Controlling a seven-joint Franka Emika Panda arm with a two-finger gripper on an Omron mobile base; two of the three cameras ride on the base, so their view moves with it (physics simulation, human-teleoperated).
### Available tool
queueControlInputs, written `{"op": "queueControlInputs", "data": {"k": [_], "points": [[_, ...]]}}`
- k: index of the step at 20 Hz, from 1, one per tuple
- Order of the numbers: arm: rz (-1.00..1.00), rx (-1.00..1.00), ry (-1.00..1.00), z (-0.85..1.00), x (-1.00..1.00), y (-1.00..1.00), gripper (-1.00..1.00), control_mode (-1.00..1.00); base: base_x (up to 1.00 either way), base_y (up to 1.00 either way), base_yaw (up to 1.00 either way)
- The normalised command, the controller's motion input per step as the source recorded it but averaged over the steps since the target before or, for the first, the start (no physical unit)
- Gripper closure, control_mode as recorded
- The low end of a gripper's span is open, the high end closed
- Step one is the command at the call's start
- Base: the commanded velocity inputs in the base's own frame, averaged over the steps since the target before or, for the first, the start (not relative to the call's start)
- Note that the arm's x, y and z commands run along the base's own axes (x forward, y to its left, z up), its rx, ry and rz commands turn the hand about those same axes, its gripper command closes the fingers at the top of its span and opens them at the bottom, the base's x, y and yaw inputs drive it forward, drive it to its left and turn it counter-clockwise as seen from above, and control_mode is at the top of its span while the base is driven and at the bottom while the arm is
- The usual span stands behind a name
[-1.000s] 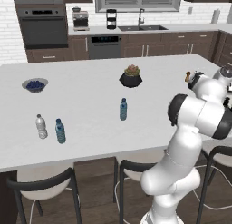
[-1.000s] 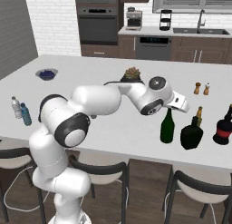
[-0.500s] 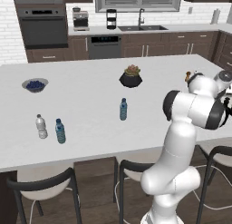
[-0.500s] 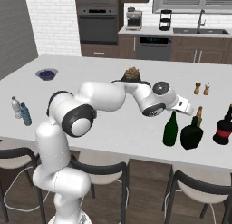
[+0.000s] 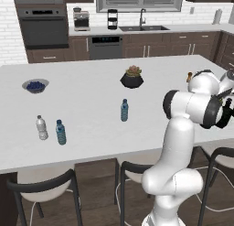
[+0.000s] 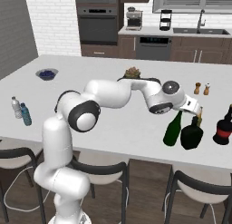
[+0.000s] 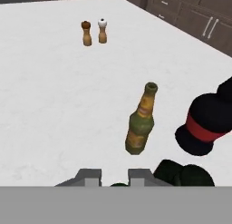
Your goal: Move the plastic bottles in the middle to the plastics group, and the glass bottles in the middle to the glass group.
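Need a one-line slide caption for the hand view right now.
Gripper around the green bottle's top, amber bottle and red-banded black bottle ahead.

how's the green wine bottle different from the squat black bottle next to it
The green wine bottle is taller and slimmer, with a long narrow neck; the squat black bottle is shorter, wider, short-necked. The green one stands left of the black one in the right base view. Both are dark and close together near the counter's front edge.

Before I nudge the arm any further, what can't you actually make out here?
- Gripper: whether it is gripping the green bottle; hand view, neck cut off by the bottom band.
- Green bottle: its neck top; right base view, hidden behind the hand.
- Amber bottle: its label text; hand view, too blurred to read.
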Motion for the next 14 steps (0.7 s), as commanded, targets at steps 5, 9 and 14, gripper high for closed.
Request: {"op": "queueControlInputs", "data": {"k": [5,9,14], "points": [[0.0,0.0,0.0,-0.47,-0.48,0.23,1.0,-1.0,0.0,0.0,0.0],[0.0,0.0,0.0,-0.45,-0.3,0.42,1.0,-1.0,0.0,0.0,0.0],[0.0,0.0,0.0,-0.47,-0.06,0.34,1.0,-1.0,0.0,0.0,0.0]]}}
